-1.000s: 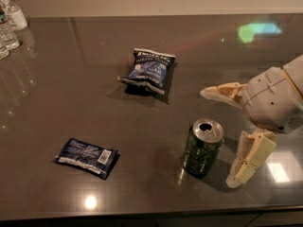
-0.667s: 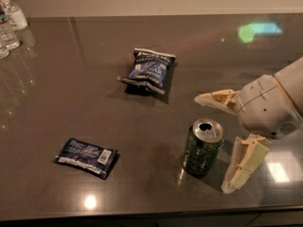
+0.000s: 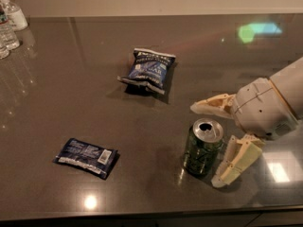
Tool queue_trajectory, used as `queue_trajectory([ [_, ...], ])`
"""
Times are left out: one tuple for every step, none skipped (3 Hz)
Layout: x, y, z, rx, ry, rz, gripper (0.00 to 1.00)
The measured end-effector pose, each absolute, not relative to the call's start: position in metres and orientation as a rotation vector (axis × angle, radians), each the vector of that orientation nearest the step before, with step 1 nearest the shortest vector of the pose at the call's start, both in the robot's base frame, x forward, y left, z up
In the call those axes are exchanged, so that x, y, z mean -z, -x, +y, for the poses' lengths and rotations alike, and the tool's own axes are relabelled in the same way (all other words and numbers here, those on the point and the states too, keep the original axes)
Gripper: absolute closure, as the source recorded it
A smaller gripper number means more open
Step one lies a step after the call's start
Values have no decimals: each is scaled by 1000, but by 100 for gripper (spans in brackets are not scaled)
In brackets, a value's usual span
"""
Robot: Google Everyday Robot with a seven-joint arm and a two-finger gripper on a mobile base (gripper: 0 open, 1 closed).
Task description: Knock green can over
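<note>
- Our cream two-finger claw [image 3: 206,144] is spread apart, with the upright dark green metal can [image 3: 201,150] between its fingers.
- We'd push sideways high near its rim to topple it.

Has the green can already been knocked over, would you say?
No, the green can stands upright, with the open end effector straddling it from the right.

The one camera looks steeply down on the table [image 3: 71,79] from nearby, hand [image 3: 205,145] low right.

Dim; table [image 3: 71,79] glare beside jaws, right
</note>
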State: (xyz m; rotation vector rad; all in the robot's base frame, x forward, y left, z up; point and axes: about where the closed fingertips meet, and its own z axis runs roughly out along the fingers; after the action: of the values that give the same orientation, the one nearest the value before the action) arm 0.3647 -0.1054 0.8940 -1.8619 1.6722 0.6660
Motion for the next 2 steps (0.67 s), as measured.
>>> queue_trajectory([
  [-898,-364,-106,-677,1843,1672,38],
  [-909,-363,-108,-659,1807,1695,99],
])
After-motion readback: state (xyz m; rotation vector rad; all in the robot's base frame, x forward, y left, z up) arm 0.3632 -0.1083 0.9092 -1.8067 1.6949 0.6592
